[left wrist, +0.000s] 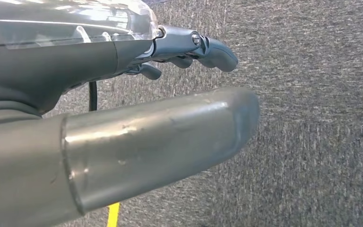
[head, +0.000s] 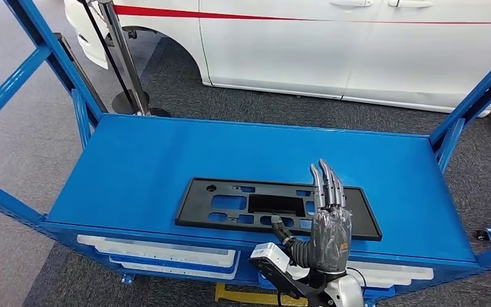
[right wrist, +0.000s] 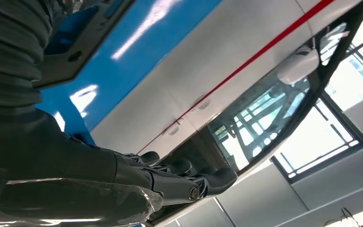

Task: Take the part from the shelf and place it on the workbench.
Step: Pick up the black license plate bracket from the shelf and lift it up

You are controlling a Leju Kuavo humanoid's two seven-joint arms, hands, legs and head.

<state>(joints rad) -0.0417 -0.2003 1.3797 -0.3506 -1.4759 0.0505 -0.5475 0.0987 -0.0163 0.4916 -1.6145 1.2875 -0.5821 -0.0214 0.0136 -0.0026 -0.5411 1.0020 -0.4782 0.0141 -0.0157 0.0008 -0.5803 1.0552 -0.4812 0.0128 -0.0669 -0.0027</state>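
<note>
We judge the flat black plastic plate (head: 275, 208) light but stiff; our open right hand (head: 328, 224) hovers over its near edge, the best grip; our left hand (left wrist: 189, 49) hangs loosely open.

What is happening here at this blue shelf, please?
A humanoid robot stands at a blue shelf beside a white car. A flat black part with cut-outs lies on the shelf top. The robot's right hand is raised over the part's right portion, fingers straight and together; whether it touches the part I cannot tell. The left hand hangs over grey carpet, holding nothing. The part is not yet lifted.
</note>
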